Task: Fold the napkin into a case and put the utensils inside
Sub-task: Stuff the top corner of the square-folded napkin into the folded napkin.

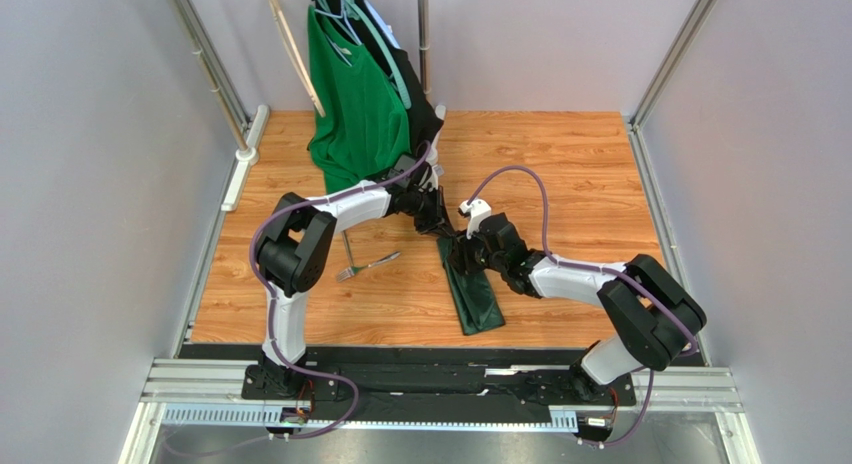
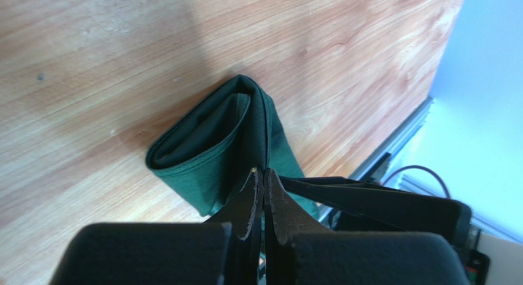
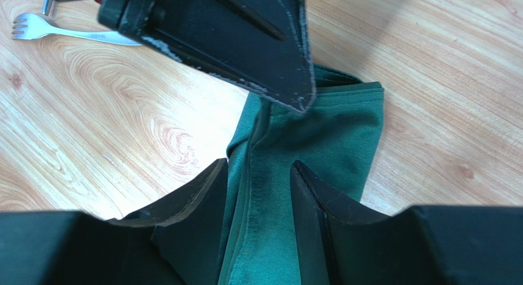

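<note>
The dark green napkin (image 1: 473,296) lies folded as a narrow long case on the wooden table, its far end under both grippers. In the left wrist view the case's mouth (image 2: 202,137) gapes open, and my left gripper (image 2: 264,172) is shut on the cloth's edge beside it. My right gripper (image 3: 258,169) is open, its fingers (image 3: 196,196) astride the cloth strip (image 3: 319,137) without pinching it. The left gripper's black finger (image 3: 245,45) crosses above it. A silver fork (image 1: 368,266) lies to the left of the case, also seen as the fork (image 3: 61,30). A second slim utensil (image 1: 349,246) lies beside it.
A brighter green T-shirt (image 1: 355,104) and a black garment (image 1: 418,99) hang from a rack (image 1: 424,34) at the back of the table (image 1: 570,164). Metal frame rails (image 1: 655,194) border the sides, and a black mounting rail (image 1: 440,379) runs along the near edge.
</note>
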Controlling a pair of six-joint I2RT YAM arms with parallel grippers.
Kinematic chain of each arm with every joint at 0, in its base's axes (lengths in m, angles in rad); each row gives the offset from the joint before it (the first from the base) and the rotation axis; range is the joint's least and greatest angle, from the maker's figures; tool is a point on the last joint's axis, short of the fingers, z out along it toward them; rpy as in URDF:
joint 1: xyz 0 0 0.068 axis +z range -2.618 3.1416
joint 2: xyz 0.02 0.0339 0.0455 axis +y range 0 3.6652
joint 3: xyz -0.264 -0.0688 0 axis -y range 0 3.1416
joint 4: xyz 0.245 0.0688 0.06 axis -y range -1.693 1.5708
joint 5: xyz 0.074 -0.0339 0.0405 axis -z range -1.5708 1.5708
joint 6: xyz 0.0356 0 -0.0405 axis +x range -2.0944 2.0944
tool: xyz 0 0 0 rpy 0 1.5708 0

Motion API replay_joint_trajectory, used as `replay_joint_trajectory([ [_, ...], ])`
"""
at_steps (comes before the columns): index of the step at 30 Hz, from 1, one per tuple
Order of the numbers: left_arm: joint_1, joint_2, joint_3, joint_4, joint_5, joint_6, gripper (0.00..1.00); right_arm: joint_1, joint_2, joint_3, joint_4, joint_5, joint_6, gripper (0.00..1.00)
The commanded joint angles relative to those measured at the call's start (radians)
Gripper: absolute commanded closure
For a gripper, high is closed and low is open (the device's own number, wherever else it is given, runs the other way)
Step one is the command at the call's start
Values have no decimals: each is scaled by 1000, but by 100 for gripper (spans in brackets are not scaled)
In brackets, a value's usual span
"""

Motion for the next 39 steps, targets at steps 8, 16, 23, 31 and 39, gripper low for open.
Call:
replay_joint_trajectory([
  [8,6,-60,-57,104,51,-132,100,65,-6,9,96,175,4,57],
  [16,18,-77,-85,151,74,-204,100,102,-8,14,72,258,-18,59],
  [23,27,-91,-154,271,127,-301,100,107,-20,-16,108,310,-15,58],
  [31,30,-111,-168,302,127,-355,100,134,7,0,121,340,-24,55],
  [39,32,-111,-177,314,133,-365,100,143,1,-8,102,372,-18,58],
])
